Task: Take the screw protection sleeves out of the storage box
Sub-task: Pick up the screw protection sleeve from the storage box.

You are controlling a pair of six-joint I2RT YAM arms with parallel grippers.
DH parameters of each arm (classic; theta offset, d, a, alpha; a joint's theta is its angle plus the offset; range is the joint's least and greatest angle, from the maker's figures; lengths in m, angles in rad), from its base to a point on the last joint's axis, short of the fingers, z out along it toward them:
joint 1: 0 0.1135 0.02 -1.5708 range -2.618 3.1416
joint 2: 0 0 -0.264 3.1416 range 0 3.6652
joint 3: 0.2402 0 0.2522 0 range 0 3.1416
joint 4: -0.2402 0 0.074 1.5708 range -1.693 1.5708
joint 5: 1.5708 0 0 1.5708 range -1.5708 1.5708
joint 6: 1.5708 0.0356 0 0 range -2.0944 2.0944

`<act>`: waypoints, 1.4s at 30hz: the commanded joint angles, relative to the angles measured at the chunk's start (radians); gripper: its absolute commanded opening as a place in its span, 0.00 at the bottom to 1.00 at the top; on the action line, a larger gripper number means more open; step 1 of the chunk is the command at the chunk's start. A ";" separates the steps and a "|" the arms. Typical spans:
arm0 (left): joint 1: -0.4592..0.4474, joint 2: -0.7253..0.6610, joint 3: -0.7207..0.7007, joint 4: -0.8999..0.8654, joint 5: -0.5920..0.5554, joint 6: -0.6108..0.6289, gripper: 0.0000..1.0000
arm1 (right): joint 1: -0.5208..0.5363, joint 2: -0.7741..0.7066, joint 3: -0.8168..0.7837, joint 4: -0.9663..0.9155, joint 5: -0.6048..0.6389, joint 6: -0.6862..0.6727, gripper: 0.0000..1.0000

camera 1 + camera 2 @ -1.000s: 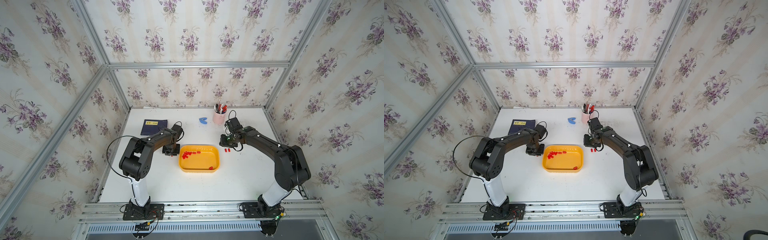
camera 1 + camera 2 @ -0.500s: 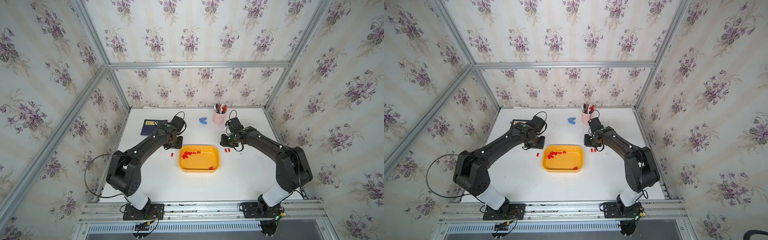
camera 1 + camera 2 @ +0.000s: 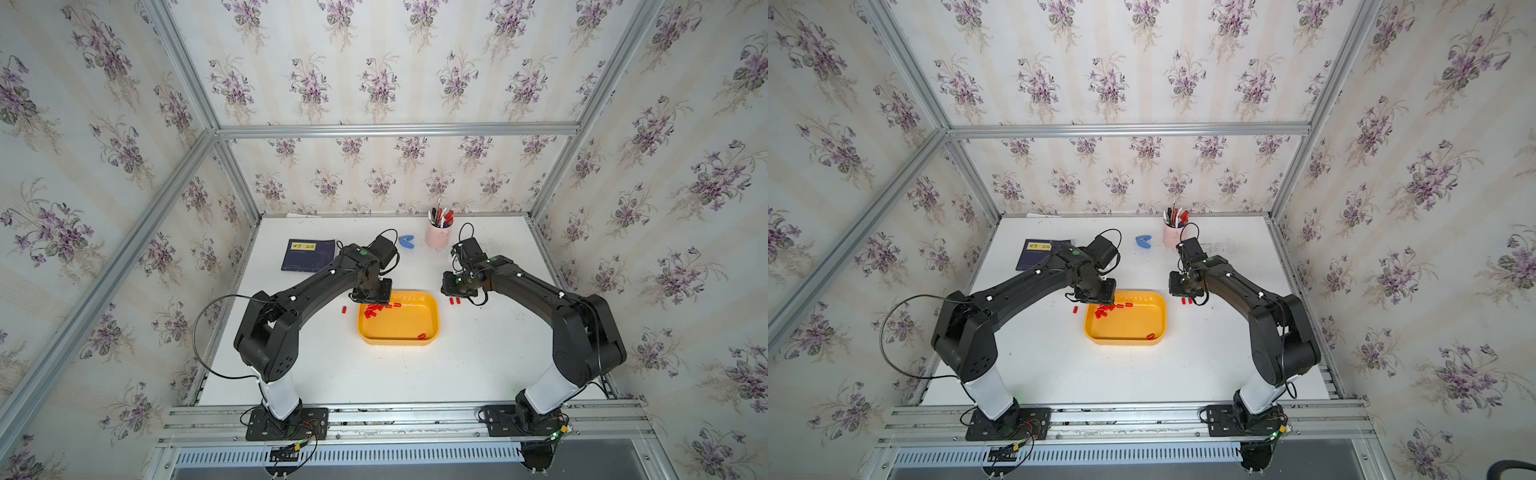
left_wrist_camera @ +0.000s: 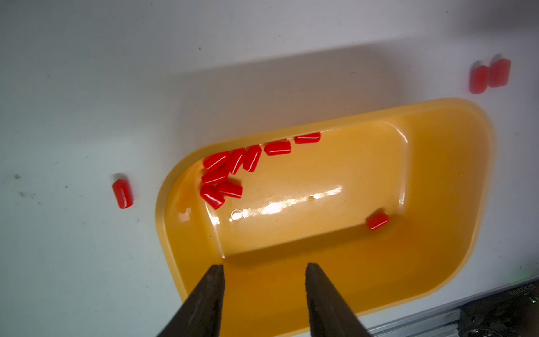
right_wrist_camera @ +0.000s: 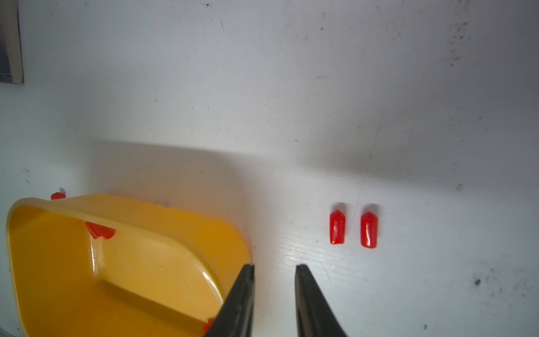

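Note:
The storage box (image 3: 436, 316) is a shallow yellow-orange tray in the middle of the table, seen in both top views. Several red screw protection sleeves (image 4: 224, 172) bunch in its far left corner, and one lone sleeve (image 4: 377, 221) lies at its near right. Another sleeve (image 3: 343, 309) lies on the table left of the box. Two more sleeves (image 5: 337, 227) lie side by side on the table to its right. My left gripper (image 4: 264, 267) hovers open and empty over the box's far left part. My right gripper (image 5: 274, 267) hangs beside the box's right rim (image 5: 145, 210), jaws narrowly open, nothing between them.
A pink cup (image 3: 438, 237) of pens stands at the back, with a small blue object (image 3: 406, 241) left of it. A dark blue booklet (image 3: 308, 254) lies at the back left. Papered walls and aluminium rails close in the table.
My left gripper opened, left a sleeve on the table left of the box, and swung right to hang over the box's far left corner. The right arm has not moved.

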 commanded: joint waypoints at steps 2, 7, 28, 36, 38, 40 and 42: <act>-0.027 0.084 0.026 -0.003 -0.060 0.030 0.46 | 0.000 -0.008 -0.008 -0.001 0.007 -0.009 0.29; -0.031 0.120 -0.001 0.045 -0.069 0.048 0.43 | 0.000 -0.012 -0.019 -0.001 0.016 -0.009 0.29; -0.029 0.255 0.048 0.077 -0.174 0.081 0.33 | 0.001 -0.015 -0.013 -0.015 0.021 -0.006 0.29; -0.027 0.284 0.050 0.088 -0.189 0.090 0.31 | 0.000 -0.016 -0.008 -0.018 0.022 -0.009 0.29; -0.028 0.292 0.056 0.088 -0.192 0.092 0.30 | 0.001 -0.016 -0.007 -0.019 0.022 -0.009 0.29; -0.027 0.301 0.063 0.086 -0.194 0.095 0.29 | 0.001 -0.018 -0.007 -0.020 0.022 -0.009 0.29; -0.027 0.303 0.063 0.089 -0.194 0.098 0.27 | 0.001 -0.019 -0.008 -0.020 0.022 -0.009 0.29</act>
